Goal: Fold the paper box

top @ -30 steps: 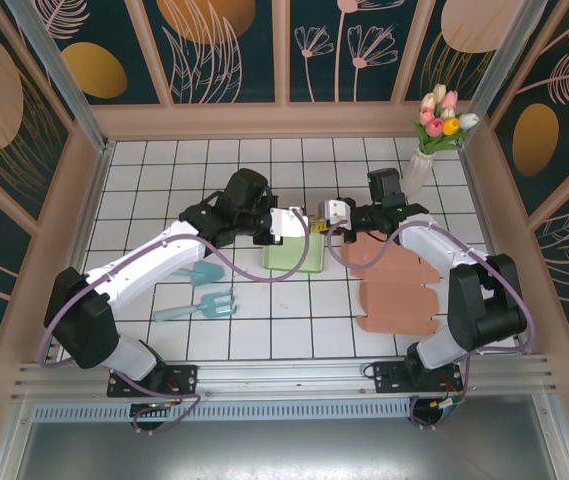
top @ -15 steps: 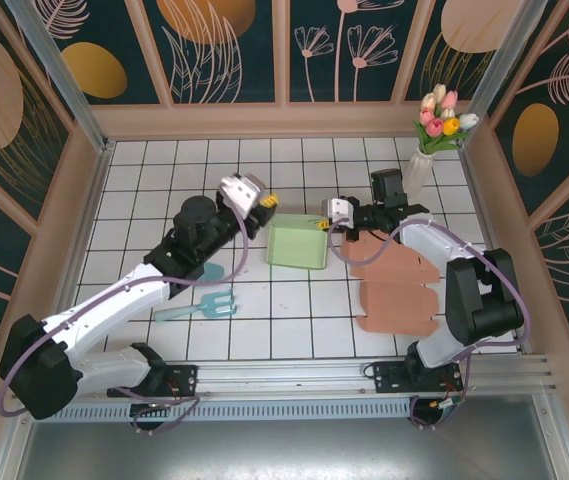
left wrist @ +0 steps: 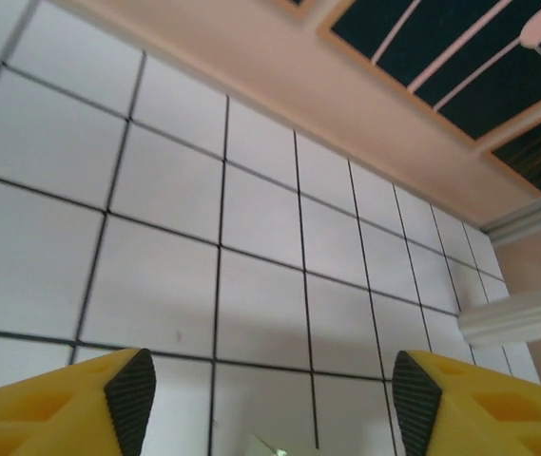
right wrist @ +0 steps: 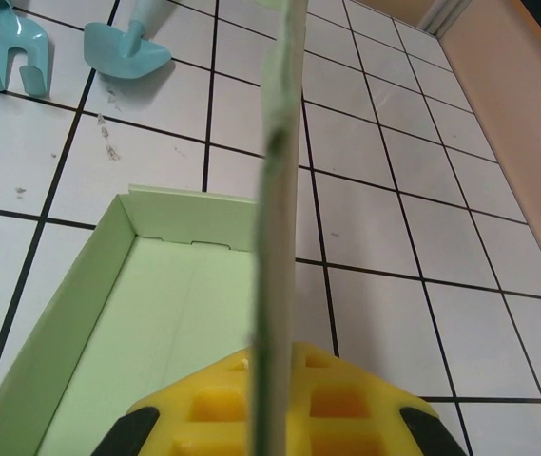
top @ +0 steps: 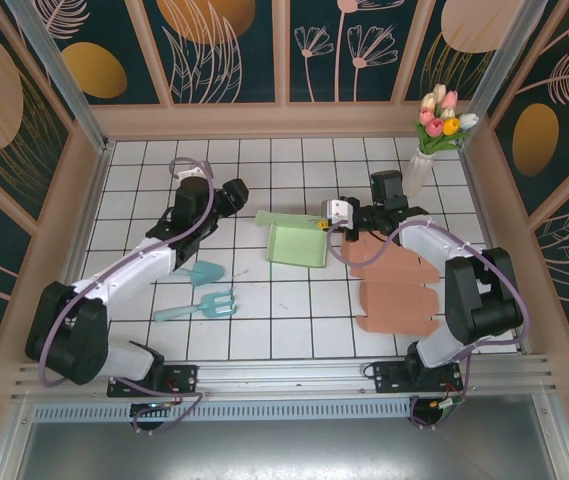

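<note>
**Top external.** The green paper box (top: 299, 245) lies mid-table with its open face up and a flap reaching toward 10 o'clock. Bare tiles (top: 294, 165) run from it to the back wall (top: 284, 120) at 12 o'clock. Flat tan blanks (top: 396, 290) crowd its 4 o'clock side, and a teal trowel (top: 204, 272) and fork (top: 209, 303) lie at 8 o'clock. A tulip vase (top: 429, 140) stands in the 1 o'clock corner. The left gripper (top: 234, 195) hangs at the box's 10 o'clock, apart from it. The right gripper (top: 324, 225) meets the box's 2 o'clock corner.

**Left wrist.** Its yellow fingers (left wrist: 51, 408) stand wide apart with nothing between them, over open tiles.

**Right wrist.** The right gripper is pinched tight on the box's upright wall, whose edge rises toward 12 o'clock. The box floor lies at 8 o'clock.
</note>
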`<state>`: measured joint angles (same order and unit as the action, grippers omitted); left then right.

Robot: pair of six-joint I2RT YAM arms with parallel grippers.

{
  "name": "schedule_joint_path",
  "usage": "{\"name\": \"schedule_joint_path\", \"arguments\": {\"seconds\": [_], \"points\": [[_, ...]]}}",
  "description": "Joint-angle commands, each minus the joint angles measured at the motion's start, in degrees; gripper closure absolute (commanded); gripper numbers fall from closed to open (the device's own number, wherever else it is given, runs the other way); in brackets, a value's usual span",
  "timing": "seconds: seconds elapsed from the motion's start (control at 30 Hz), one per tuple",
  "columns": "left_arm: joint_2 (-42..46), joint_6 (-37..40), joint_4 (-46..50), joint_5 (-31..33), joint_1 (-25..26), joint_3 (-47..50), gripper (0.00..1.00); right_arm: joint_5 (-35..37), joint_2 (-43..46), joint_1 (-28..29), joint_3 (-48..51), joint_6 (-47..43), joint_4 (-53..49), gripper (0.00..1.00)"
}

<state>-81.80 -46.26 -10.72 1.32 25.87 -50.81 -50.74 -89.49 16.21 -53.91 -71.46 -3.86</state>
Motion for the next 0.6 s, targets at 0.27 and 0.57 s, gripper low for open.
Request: {"name": "schedule_joint_path", "arguments": {"seconds": [0.27, 0.57], "points": [[-8.38, -11.9, 0.28, -7.87, 4.93, -5.56, 0.27, -0.25, -1.64, -0.25, 0.64, 0.94, 3.16, 1.0], [-10.4, -15.98, -2.78, -9.83, 9.7, -5.61, 0.28, 1.38, -2.37, 0.6, 1.73, 3.51, 6.74, 1.0]]}}
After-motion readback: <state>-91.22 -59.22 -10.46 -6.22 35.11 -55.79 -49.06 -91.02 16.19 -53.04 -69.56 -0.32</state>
